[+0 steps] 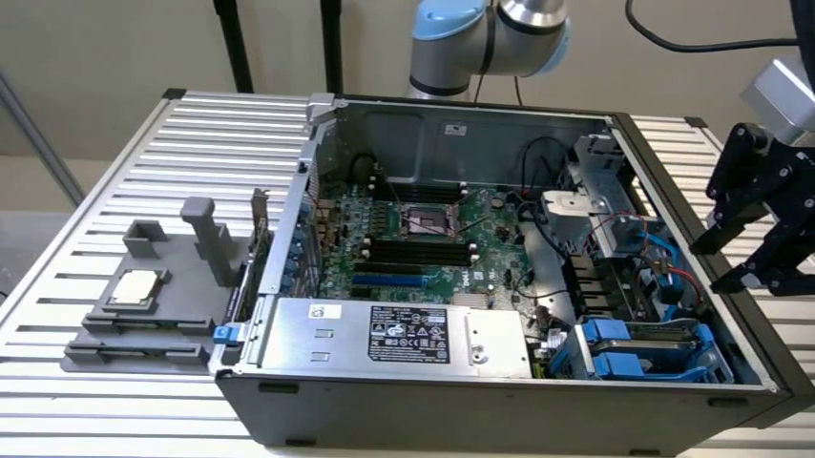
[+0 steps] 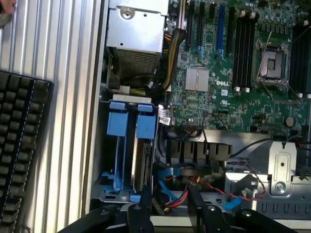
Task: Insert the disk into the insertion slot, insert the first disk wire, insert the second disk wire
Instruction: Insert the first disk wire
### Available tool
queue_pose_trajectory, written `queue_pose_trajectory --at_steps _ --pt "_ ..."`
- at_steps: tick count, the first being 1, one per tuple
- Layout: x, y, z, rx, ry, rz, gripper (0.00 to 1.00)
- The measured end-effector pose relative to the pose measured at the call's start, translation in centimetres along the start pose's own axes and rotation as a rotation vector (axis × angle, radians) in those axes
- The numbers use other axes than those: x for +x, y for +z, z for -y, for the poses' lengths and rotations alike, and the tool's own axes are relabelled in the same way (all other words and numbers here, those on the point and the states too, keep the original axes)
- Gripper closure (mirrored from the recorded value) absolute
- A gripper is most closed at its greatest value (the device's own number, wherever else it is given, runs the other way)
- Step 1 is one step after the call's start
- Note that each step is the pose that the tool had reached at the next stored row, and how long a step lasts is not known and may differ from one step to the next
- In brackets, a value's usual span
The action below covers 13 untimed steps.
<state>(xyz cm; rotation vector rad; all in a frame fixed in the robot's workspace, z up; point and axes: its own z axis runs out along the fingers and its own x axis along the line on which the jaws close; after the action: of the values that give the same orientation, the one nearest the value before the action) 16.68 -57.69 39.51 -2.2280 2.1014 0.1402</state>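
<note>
gripper [image 2: 168, 194] hovered with jaws apart, holding nothing. the disk [image 2: 142, 165] sat in the insertion slot [image 2: 111, 190], just ahead of one jaw. risk judged: loose wires [image 2: 177, 195] between the jaws could snag.

**Ribbed silver table [image 1: 191, 153] and its load**

Carries an open dark-grey computer case [image 1: 510, 410] toward the exterior view's right, close to the near edge. Bears a grey moulded fixture [image 1: 134, 355] just beside that case, on the exterior view's left. Holds a black keyboard [image 2: 22, 145] too, flat on the slats beside the case's outer wall.
</note>
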Motion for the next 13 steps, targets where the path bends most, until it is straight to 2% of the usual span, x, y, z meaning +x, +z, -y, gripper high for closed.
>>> queue_pose_trajectory --at_steps 3,4,8,11,13 --pt "0.1 0.53 1.25 -0.0002 0.0 -0.0019 0.57" --pt "0.2 0.69 1.42 -0.0003 0.0 -0.0027 0.57" --pt "1.0 1.33 1.45 -0.0018 -0.005 -0.0029 0.57" --pt "1.9 1.73 1.4 -0.0064 -0.008 -0.0029 0.57" --pt "2.2 1.93 1.33 -0.01 -0.011 -0.0026 0.57"
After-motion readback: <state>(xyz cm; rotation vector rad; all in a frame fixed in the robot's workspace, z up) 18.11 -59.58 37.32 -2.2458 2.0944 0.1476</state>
